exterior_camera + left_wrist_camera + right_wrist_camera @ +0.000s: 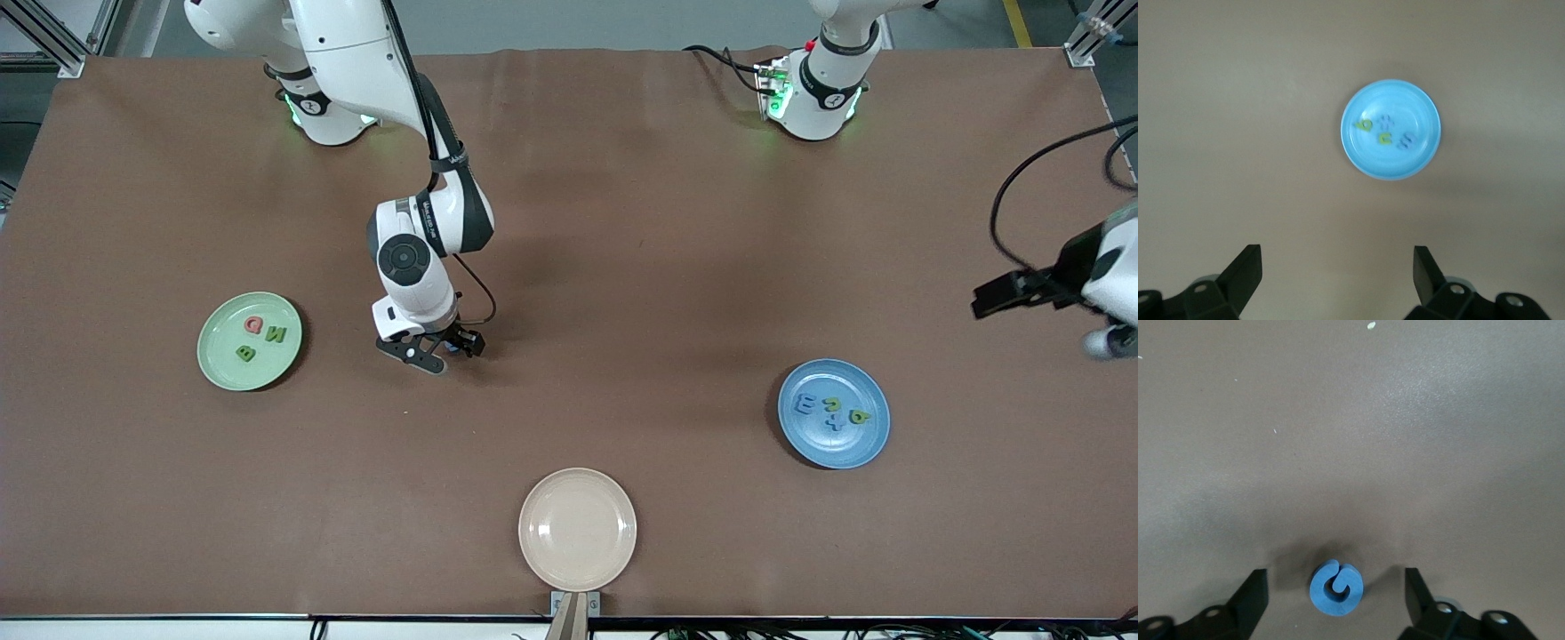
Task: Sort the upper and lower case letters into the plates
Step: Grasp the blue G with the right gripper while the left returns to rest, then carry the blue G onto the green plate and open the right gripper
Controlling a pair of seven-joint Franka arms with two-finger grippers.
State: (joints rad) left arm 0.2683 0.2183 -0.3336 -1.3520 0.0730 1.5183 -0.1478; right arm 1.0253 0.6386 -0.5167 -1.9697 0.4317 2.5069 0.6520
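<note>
A blue letter G (1337,589) lies flat on the brown table, between the pale green plate (222,360) and the table's middle. My right gripper (1335,580) is low over it and open, one finger on each side, neither touching; it also shows in the front view (442,348). The green plate holds a pink letter (253,325) and two green letters (276,335). The blue plate (836,452) holds several green and blue letters (830,405). My left gripper (989,300) hangs open and empty, high at the left arm's end of the table; its wrist view shows the blue plate (1371,160).
An empty beige plate (578,530) sits at the table's edge nearest the front camera, in the middle. A black cable (1005,204) loops above the table by the left arm. The brown table (622,293) is bare between the plates except for the blue letter.
</note>
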